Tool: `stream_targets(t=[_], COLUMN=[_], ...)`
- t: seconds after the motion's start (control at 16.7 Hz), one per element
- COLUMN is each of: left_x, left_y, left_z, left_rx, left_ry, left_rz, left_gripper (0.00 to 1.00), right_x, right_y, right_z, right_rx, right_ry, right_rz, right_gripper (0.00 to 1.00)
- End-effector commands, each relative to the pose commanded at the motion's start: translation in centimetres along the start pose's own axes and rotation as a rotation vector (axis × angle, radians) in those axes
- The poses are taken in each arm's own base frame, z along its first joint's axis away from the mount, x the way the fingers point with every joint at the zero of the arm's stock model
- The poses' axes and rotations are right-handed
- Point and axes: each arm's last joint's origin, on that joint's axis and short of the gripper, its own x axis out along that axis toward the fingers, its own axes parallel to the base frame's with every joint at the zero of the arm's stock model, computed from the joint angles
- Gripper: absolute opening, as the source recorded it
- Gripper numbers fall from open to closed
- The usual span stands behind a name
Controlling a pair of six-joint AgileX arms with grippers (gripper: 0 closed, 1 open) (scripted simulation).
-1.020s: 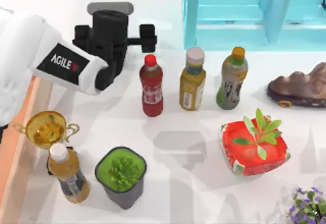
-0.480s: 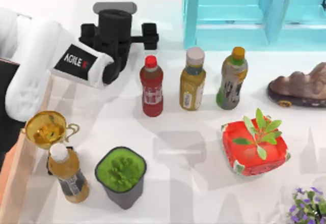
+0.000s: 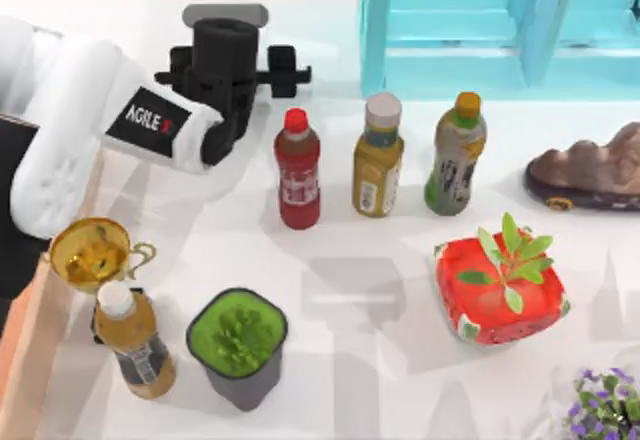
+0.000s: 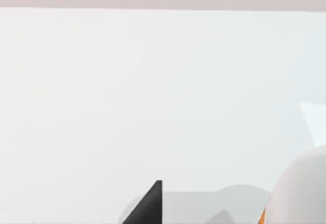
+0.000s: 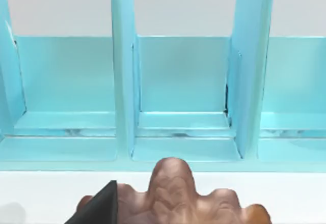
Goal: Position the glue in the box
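Note:
My left gripper (image 3: 225, 55) hangs over the back left of the table, left of the red drink bottle. In the left wrist view one black fingertip (image 4: 152, 203) shows near the middle. Close beside it is a white rounded body with an orange edge, the glue (image 4: 300, 193), around which the gripper is still partly open. The gripper's shadow falls on the bare table below. The orange-tan box (image 3: 25, 370) lies along the table's left edge, partly under my left arm. My right arm is parked facing the shelf, one black fingertip (image 5: 104, 206) far off to the side.
Three drink bottles (image 3: 298, 170) (image 3: 377, 155) (image 3: 458, 152) stand in a row mid-table. A gold trophy (image 3: 92, 252), an amber bottle (image 3: 135, 345) and a green potted plant (image 3: 238, 345) crowd the front left beside the box. A teal shelf (image 3: 500, 20) stands behind, with a brown rock (image 3: 590, 170) and a red pot (image 3: 500, 285) at right.
My left arm swung to the right and toward the back, further over the box's edge, mostly in the first half second. The gripper has barely shifted since. Nothing on the table moved.

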Motion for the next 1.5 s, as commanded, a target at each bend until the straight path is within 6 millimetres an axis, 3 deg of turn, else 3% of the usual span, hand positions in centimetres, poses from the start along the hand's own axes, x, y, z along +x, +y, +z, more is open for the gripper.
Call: stream_targets(t=[0.42, 1.08, 1.5], left_x=[0.0, -0.2, -3.3], left_y=[0.0, -0.2, -0.4], left_z=[0.0, 0.5, 7.8], left_rx=[0.000, 0.004, 0.005], left_ry=[0.000, 0.002, 0.007], left_rz=[0.000, -0.002, -0.003], left_gripper=[0.02, 0.00, 0.00], right_x=[0.0, 0.0, 0.0], right_y=[0.0, 0.0, 0.0], right_z=[0.0, 0.0, 0.0], right_rx=[0.000, 0.000, 0.000], right_ry=[0.000, 0.000, 0.000], right_rz=[0.000, 0.000, 0.000], right_gripper=[1.00, 1.00, 1.00])
